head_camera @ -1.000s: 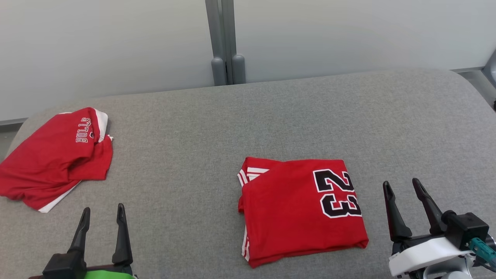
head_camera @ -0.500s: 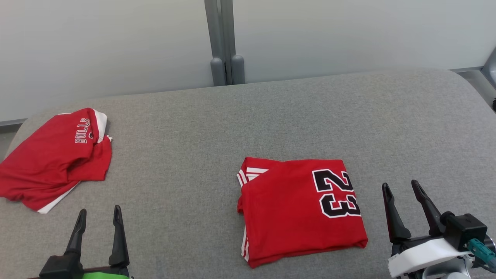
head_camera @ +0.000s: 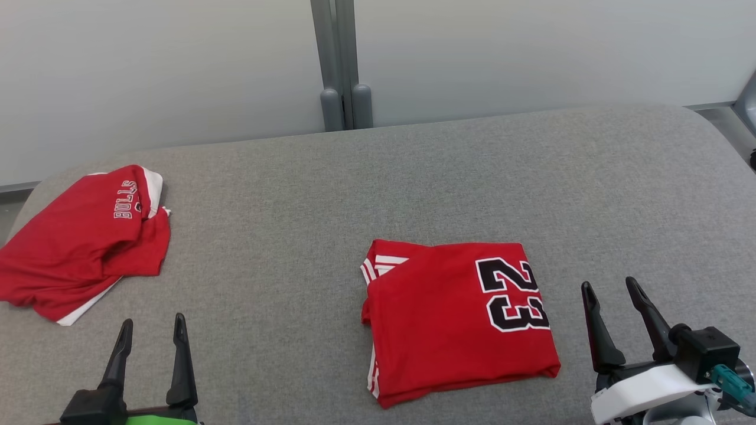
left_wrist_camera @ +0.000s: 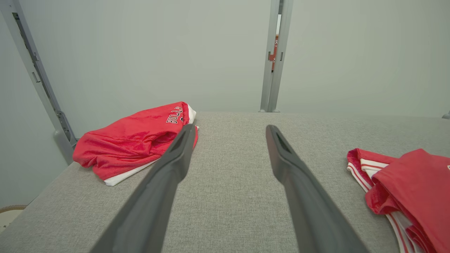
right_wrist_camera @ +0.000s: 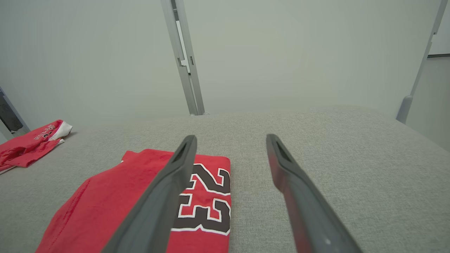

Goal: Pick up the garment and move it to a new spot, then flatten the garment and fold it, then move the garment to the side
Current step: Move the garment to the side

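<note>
A red jersey with a black "23" (head_camera: 455,319) lies folded into a neat rectangle on the grey padded table (head_camera: 354,177), right of the middle. It also shows in the left wrist view (left_wrist_camera: 415,186) and the right wrist view (right_wrist_camera: 116,203). My right gripper (head_camera: 608,284) hovers open just right of it, touching nothing; its fingers (right_wrist_camera: 231,137) are both beyond the jersey's right edge. My left gripper (head_camera: 153,321) stands open and empty at the near left (left_wrist_camera: 230,127), well apart from the jersey.
A second red garment with "BULLS" lettering and white trim (head_camera: 77,242) lies loosely folded at the table's far left (left_wrist_camera: 130,144). A pale wall with a grey post (head_camera: 339,59) stands behind. The table's edge curves down at the left and right.
Both grippers have stayed in place, still open. Neither garment has moved.
</note>
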Motion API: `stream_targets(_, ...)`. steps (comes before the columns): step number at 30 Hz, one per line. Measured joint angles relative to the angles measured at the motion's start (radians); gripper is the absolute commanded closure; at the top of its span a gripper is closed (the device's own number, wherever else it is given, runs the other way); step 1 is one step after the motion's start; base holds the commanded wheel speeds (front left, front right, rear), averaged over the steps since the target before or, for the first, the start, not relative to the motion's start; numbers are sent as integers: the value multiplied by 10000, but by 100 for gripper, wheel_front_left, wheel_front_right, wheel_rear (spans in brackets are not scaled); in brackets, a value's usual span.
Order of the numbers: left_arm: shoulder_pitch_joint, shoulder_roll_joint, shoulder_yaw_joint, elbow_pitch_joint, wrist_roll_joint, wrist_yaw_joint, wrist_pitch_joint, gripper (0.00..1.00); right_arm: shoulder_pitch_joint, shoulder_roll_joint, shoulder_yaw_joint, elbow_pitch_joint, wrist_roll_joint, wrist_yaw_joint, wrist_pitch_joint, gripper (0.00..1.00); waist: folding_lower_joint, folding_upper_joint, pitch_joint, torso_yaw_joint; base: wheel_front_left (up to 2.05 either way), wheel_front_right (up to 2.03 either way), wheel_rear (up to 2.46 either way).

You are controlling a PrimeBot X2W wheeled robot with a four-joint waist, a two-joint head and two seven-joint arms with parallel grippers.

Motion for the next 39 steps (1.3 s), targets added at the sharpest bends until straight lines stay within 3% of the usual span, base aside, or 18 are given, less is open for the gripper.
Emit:
stream_targets(22,-7,-10,-69,82,-75,-38,0,0,-539,-157,305,286,-46,0,0,0,0,0,50,-72,0,0,0)
stream_targets(28,-78,-13,-272,105,-138,-8,0,0,-1643,-504,878,1235,-17,0,123,0,0,0,155,4,0,0,0)
stream_targets(39,-447,-19,-654,224,-148,71,0,0,-3116,-763,1672,4061,221,0,614,0,0,0,661,432,0,0,0)
